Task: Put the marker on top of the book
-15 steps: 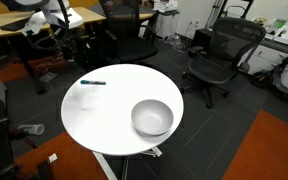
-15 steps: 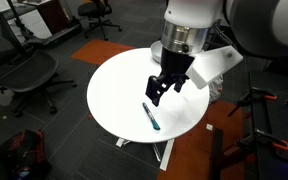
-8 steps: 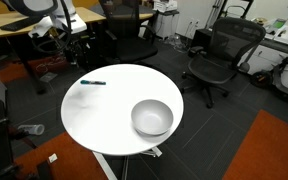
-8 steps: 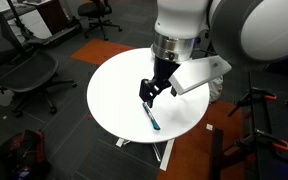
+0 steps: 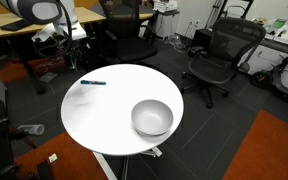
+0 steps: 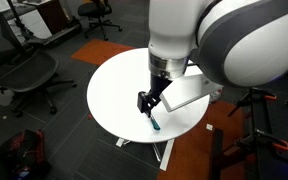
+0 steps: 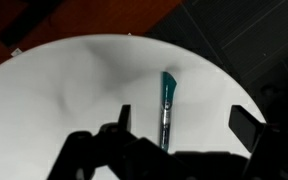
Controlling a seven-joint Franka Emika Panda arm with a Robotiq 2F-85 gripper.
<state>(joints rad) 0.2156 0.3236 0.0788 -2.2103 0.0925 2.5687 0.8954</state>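
The marker (image 5: 93, 82) is a slim dark teal stick lying flat near the edge of the round white table (image 5: 104, 115). It also shows in an exterior view (image 6: 153, 120) and in the wrist view (image 7: 167, 105). My gripper (image 6: 146, 101) hangs open well above the marker. In the wrist view the gripper (image 7: 184, 125) is open. The marker lies between the two fingers, closer to the left one, and neither finger touches it. No book shows in any view.
A white bowl (image 5: 152, 117) stands on the table, well away from the marker. Black office chairs (image 5: 216, 55) and desks surround the table. A chair (image 6: 24, 75) stands off the table's far side. The floor is dark with an orange patch (image 5: 274, 150).
The arm has come down and moved over the marker, so the gripper now sits lower and closer to it. The marker and bowl have not moved.
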